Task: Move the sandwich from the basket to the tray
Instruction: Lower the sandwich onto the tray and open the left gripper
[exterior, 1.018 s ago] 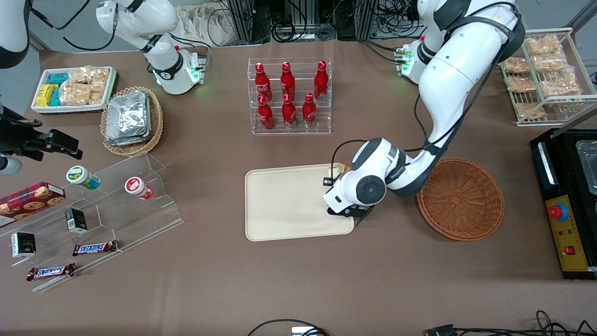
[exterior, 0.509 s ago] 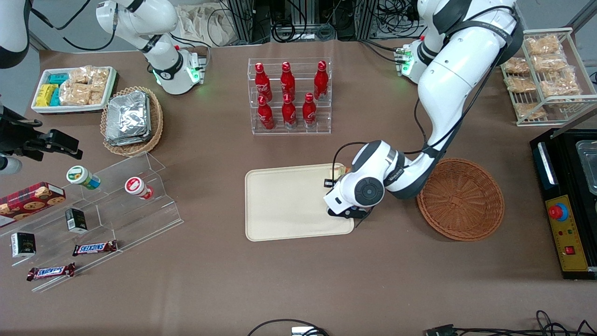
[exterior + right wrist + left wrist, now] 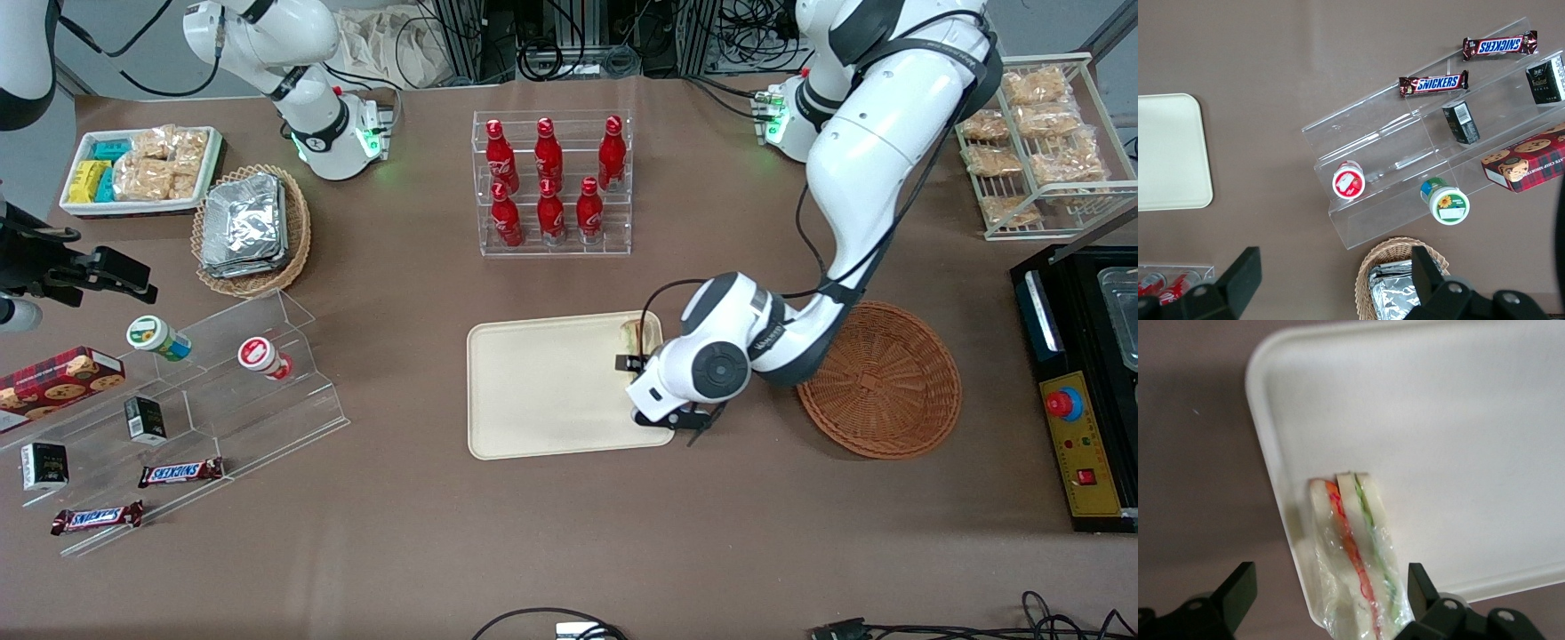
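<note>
The sandwich (image 3: 1355, 553) lies on the tray (image 3: 533, 391), in the corner nearest the basket (image 3: 880, 378) and just beside the rim. The gripper (image 3: 1328, 600) hangs above it, and its fingers (image 3: 1238, 590) are spread wide, one at each side of the sandwich, not touching it. The basket stands on the desk (image 3: 569, 533) beside the tray, toward the working arm's end.

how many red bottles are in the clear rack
6: red bottles stand in the clear acrylic rack, three farther from the camera, three nearer. None look hidden. Left gripper hovers over the cream tray.
</note>
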